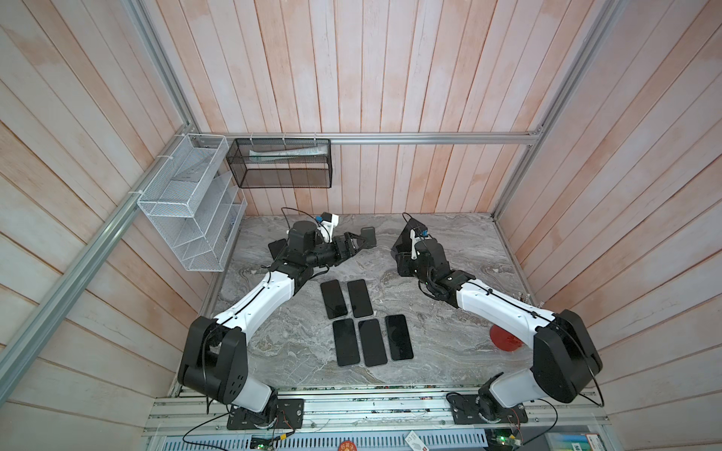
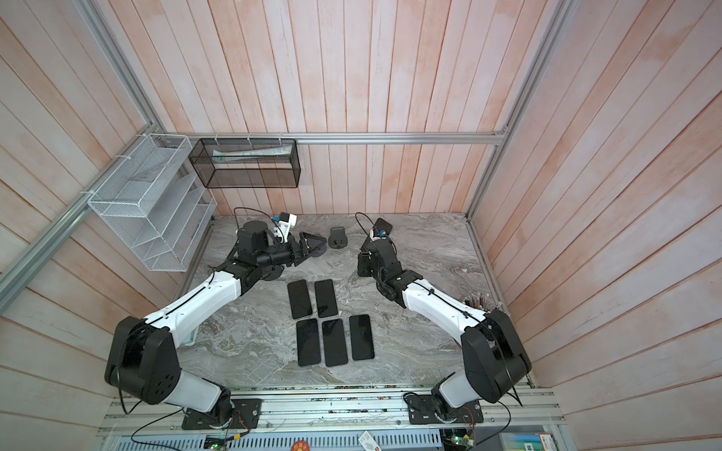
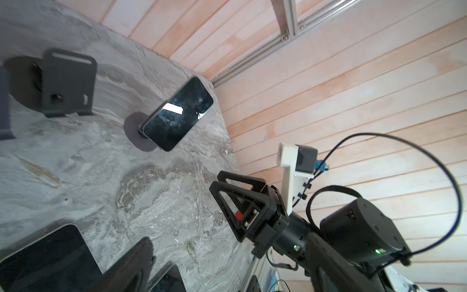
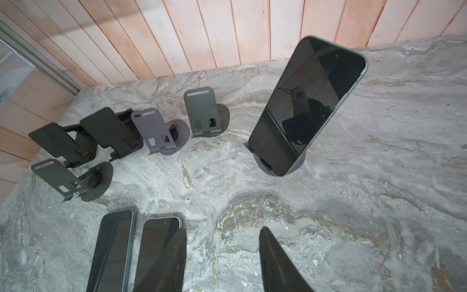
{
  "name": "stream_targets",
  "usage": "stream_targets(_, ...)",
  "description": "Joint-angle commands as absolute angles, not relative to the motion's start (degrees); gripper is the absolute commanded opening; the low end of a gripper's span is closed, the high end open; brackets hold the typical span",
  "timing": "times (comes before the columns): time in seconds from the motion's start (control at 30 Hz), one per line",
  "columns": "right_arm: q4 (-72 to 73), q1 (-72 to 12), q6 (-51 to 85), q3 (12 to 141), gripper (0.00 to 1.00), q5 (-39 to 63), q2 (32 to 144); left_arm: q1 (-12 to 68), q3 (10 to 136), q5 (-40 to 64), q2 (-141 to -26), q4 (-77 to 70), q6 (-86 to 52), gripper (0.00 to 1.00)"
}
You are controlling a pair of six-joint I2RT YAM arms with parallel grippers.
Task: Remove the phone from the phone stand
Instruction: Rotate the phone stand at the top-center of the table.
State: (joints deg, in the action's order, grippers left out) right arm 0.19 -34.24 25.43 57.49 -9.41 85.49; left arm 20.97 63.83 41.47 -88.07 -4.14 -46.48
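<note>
Standing on its phone stand point(image 4: 298, 165) near the back right of the marble bench point(image 4: 379, 177), leaning backward, dark screen facing the arms: one phone point(image 4: 308, 106), not yet removed; also showing in a top view point(image 2: 383, 225).

Lying flat, screens up, at the middle of the bench in both top views: five phones point(image 1: 359, 324), two in the back row and three in the front row, close together side by side.

Standing empty toward the back left of the bench in the right wrist view: five further stands point(image 4: 111, 136), grouped near one another, well apart from the occupied stand.

Moving well above the bench, short of the standing phone and apart from it: right pincer point(image 4: 222, 260), its two dark fingers point(image 4: 278, 263) spread partway with bare marble showing between them, gripping nothing.

Reaching across the back left of the bench near the empty stands: left pincer point(image 1: 357, 244), jaws spread wide, nothing between them.

Hanging on the walls at the back left: a white wire rack point(image 1: 187, 203) and a black mesh basket point(image 1: 281, 164).
</note>
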Motion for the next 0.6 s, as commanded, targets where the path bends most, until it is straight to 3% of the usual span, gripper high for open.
stream_targets(0.0,-1.5,-34.3,25.7,58.6,0.48,-6.6,86.1,20.7,67.2,43.0,-88.8,-0.6,-42.8,0.95)
stream_targets(0.13,-1.7,-34.0,25.3,60.2,0.48,-7.0,88.8,20.6,67.2,40.3,-88.0,1.0,-41.3,0.95)
stream_targets(0.57,-7.4,-28.0,21.8,76.1,0.45,5.8,106.4,20.1,67.4,41.2,-89.2,1.0,-41.9,0.95)
